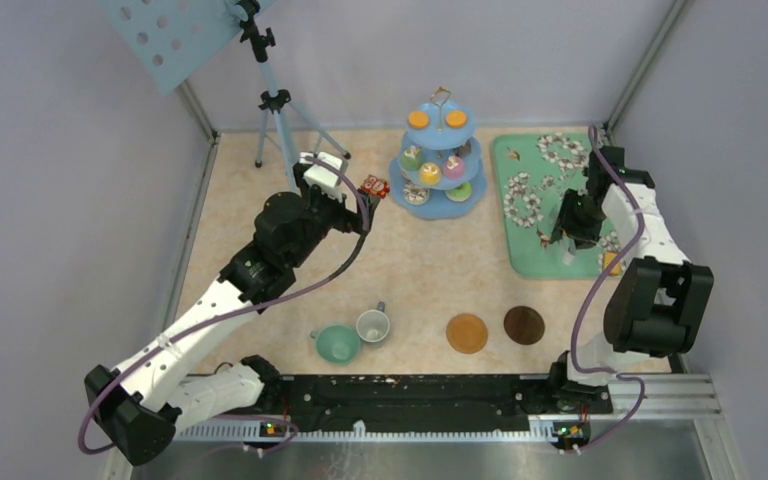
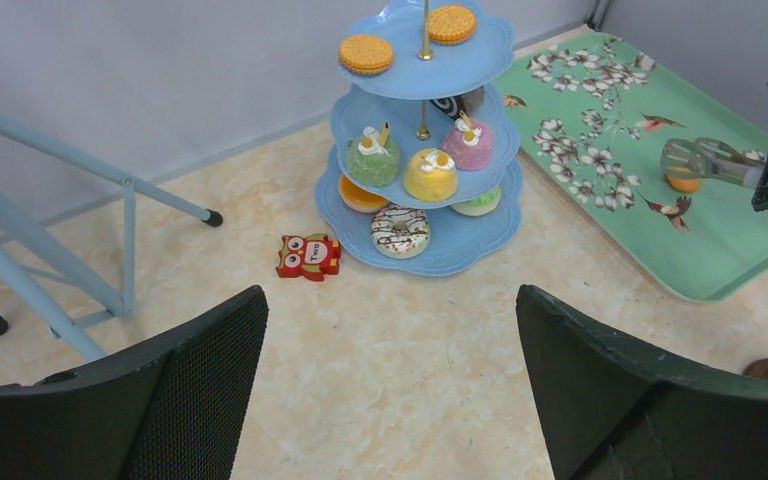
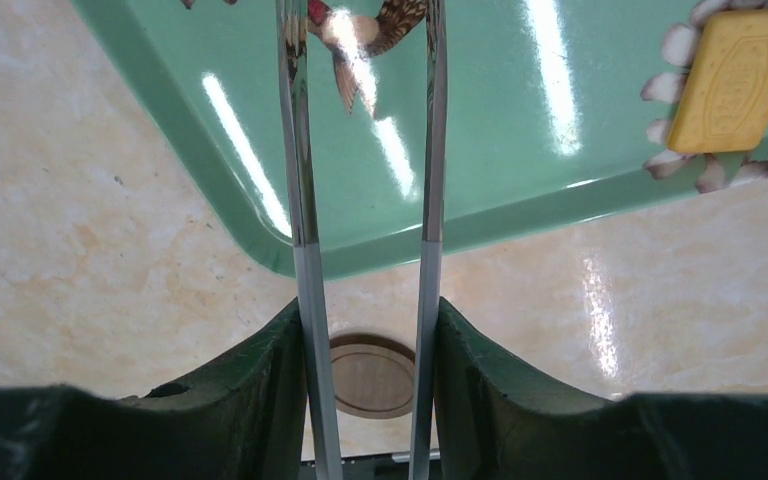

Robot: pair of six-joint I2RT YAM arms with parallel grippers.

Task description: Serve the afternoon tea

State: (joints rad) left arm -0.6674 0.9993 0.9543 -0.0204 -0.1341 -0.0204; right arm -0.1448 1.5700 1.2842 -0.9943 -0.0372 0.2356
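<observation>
The light-blue three-tier stand stands at the back centre. In the left wrist view the stand carries two orange biscuits on top, cupcakes on the middle tier and a donut on the bottom tier. My left gripper is open and empty, raised over the table just left of the stand. My right gripper is shut on the metal tongs over the green tray's near edge. The teal cup, grey-white cup and two brown coasters sit near the front.
The green floral tray lies at the right, with a yellow biscuit on it. The tongs' tips rest by an orange piece on the tray. A red owl toy lies left of the stand. A tripod stands at the back left.
</observation>
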